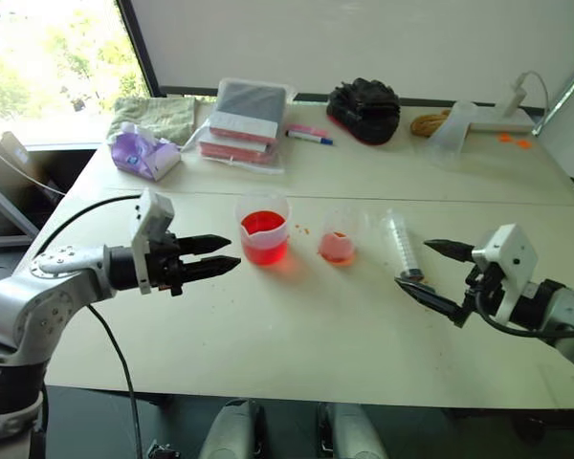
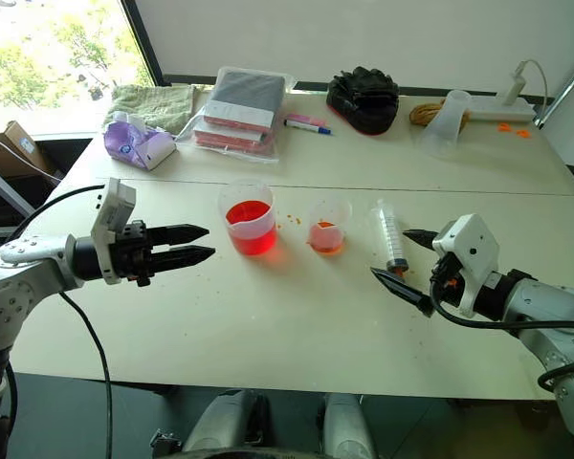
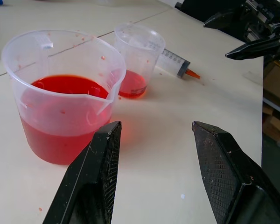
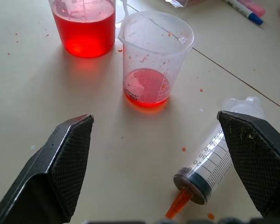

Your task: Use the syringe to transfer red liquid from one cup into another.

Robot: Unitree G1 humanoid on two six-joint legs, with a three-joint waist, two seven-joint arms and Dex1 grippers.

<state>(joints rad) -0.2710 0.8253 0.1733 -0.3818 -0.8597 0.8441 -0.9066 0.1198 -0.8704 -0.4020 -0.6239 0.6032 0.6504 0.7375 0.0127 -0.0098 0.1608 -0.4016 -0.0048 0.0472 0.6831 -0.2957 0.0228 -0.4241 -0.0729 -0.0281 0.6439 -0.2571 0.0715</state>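
The large clear beaker [image 1: 264,228] stands mid-table, about half full of bright red liquid [image 3: 67,86]. To its right stands the smaller clear cup [image 1: 337,238] with a shallow pinkish-red layer at the bottom. The clear syringe [image 1: 401,246] lies flat on the table right of the cup, its orange tip [image 4: 178,203] toward the front edge. My left gripper [image 1: 220,252] hovers open just left of the beaker, holding nothing. My right gripper [image 1: 432,270] is open wide, just right of the syringe's tip end, empty.
Along the back of the table lie a green cloth [image 1: 155,115], a purple pouch [image 1: 143,152], a stack of packets [image 1: 245,124], a marker [image 1: 310,137], a black object [image 1: 364,109], a tipped clear cup [image 1: 453,132] and a white adapter [image 1: 507,113]. Small orange specks dot the tabletop [image 1: 297,325].
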